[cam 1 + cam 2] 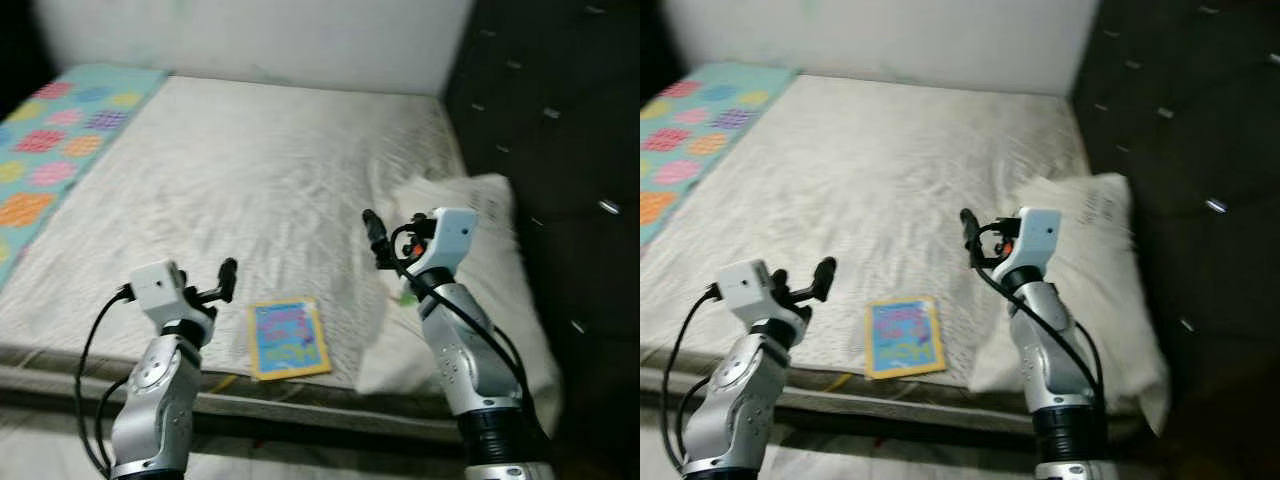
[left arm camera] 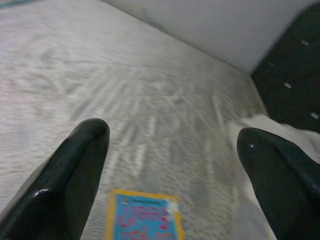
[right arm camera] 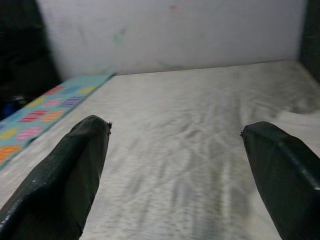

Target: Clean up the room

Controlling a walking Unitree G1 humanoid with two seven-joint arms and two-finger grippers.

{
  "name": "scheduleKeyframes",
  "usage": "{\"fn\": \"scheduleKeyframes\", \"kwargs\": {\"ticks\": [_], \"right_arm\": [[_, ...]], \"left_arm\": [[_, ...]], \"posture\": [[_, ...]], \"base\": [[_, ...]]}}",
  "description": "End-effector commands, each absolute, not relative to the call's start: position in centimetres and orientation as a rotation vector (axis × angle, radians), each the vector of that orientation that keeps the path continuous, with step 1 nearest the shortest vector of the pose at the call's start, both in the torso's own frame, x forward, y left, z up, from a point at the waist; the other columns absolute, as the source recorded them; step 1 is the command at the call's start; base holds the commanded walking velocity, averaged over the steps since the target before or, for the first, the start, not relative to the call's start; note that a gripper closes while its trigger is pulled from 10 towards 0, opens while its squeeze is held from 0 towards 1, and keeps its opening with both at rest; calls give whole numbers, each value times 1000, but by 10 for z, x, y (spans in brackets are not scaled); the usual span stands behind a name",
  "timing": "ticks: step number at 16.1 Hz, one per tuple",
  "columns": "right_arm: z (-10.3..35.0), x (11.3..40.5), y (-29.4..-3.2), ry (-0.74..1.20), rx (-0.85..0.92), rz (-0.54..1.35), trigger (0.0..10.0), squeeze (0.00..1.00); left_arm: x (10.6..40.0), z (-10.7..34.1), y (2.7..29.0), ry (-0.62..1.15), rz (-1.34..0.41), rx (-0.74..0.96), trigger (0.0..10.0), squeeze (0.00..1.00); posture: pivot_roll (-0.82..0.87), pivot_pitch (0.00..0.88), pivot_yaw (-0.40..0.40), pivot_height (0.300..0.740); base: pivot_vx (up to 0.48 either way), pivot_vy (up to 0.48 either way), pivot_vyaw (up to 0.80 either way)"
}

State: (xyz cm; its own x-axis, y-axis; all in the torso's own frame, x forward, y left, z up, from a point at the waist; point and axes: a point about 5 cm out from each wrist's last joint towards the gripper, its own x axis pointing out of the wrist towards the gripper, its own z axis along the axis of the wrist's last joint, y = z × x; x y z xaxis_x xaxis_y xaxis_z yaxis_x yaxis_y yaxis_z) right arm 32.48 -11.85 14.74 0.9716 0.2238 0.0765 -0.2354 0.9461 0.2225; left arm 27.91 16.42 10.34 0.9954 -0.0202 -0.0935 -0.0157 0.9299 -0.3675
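A colourful book with a blue cover and yellow border lies flat on the white mattress, close to its front edge. My left gripper hovers just left of the book, above the mattress edge. In the left wrist view its fingers stand wide apart with nothing between them, and the book lies below them. My right gripper is raised over the mattress, to the right of the book and beside a white pillow. It is open and empty in the right wrist view.
A patterned blanket in teal with coloured patches covers the bed's left side. A dark padded headboard with small shiny buttons stands close along the right. A white wall closes the far end. The pillow overhangs the front right corner.
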Motion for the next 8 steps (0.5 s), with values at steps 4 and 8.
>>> {"fn": "scheduleKeyframes", "kwargs": {"ticks": [4, 8], "right_arm": [[146, 322, -123, -51, 219, 214, 10000, 0], [144, 322, -123, -47, 211, 218, 10000, 0]], "left_arm": [[280, 102, 163, 109, -8, -383, 10000, 0], [279, 99, 165, 120, 9, -394, 10000, 0]], "posture": [[-47, 44, -24, 740], [-47, 41, -24, 740]], "base": [[0, 295, -362], [0, 315, 0]]}}
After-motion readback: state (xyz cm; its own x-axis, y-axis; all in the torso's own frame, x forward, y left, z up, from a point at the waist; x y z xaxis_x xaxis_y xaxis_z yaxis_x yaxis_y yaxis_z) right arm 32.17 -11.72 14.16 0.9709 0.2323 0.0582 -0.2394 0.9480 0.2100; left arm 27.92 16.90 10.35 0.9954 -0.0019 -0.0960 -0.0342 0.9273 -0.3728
